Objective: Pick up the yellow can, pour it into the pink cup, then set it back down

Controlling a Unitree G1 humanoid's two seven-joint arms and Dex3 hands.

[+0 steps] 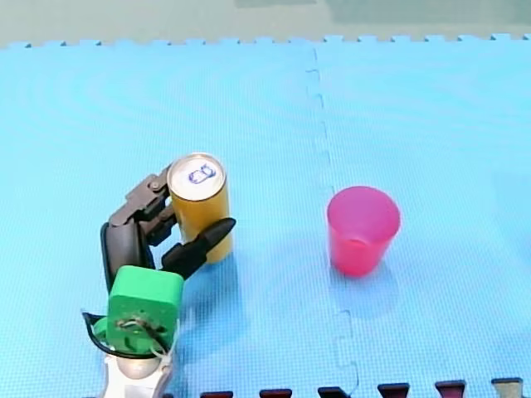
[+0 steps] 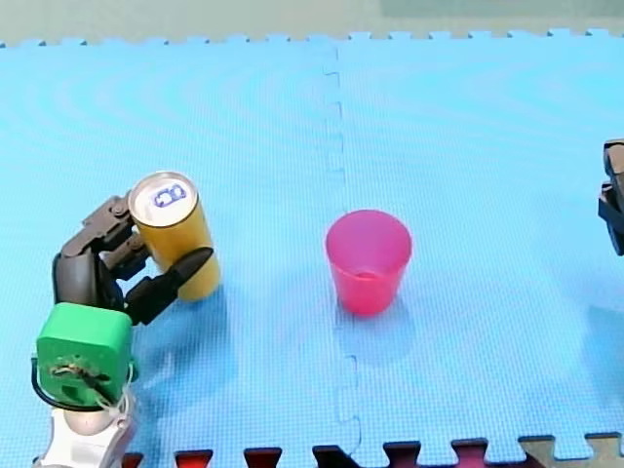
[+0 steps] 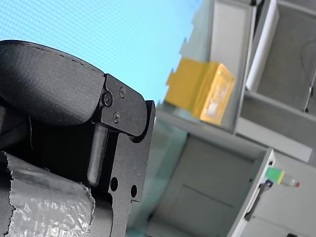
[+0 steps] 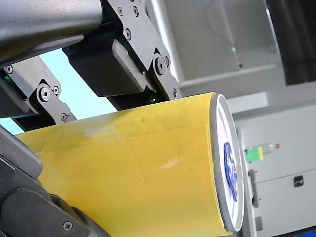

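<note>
The yellow can (image 1: 202, 217) with a silver top is held at the left part of the mat. My left hand (image 1: 184, 217) is shut on it, black fingers (image 1: 148, 197) behind it and the thumb across its front. In the second wrist view the can (image 4: 138, 173) lies between the black fingers (image 4: 118, 69). I cannot tell whether the can's base touches the mat. The pink cup (image 1: 362, 230) stands upright to the can's right, well apart from it. Part of my right hand (image 2: 614, 195) shows at the right edge, away from the cup.
A blue foam puzzle mat (image 1: 415, 124) covers the surface, with a seam (image 1: 318, 116) running front to back between can and cup. Coloured tabs line its near edge (image 1: 398, 390). The first wrist view shows grey cabinets and a yellow box (image 3: 200, 89) beyond the mat.
</note>
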